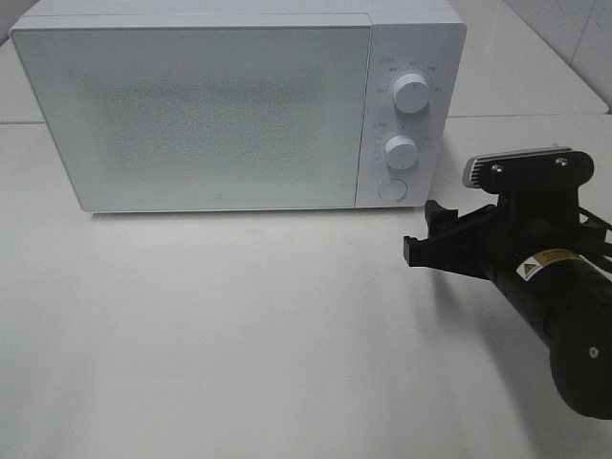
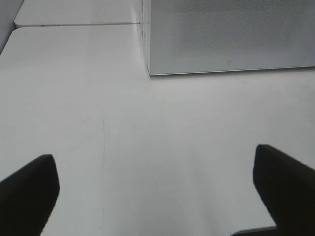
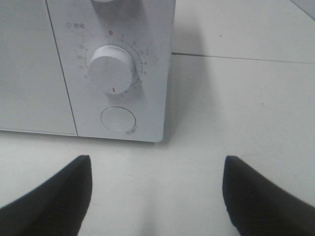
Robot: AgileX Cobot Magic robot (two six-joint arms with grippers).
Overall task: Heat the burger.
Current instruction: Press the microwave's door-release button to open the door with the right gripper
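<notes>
table (image 1: 239, 335): white, microwave (image 1: 191, 115) shut
burger: unseen; we expect soft, pinch sides gently
left gripper (image 2: 152, 152), right gripper (image 3: 156, 160): open, empty

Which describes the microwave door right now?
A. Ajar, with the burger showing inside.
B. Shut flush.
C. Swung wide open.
B: the door lies flush with the control panel, with no gap and nothing of the inside showing.

White microwave (image 1: 417, 43) (door (image 1: 191, 110) finely speckled grey); white table (image 1: 191, 335); black fingers (image 3: 49, 199).
</notes>
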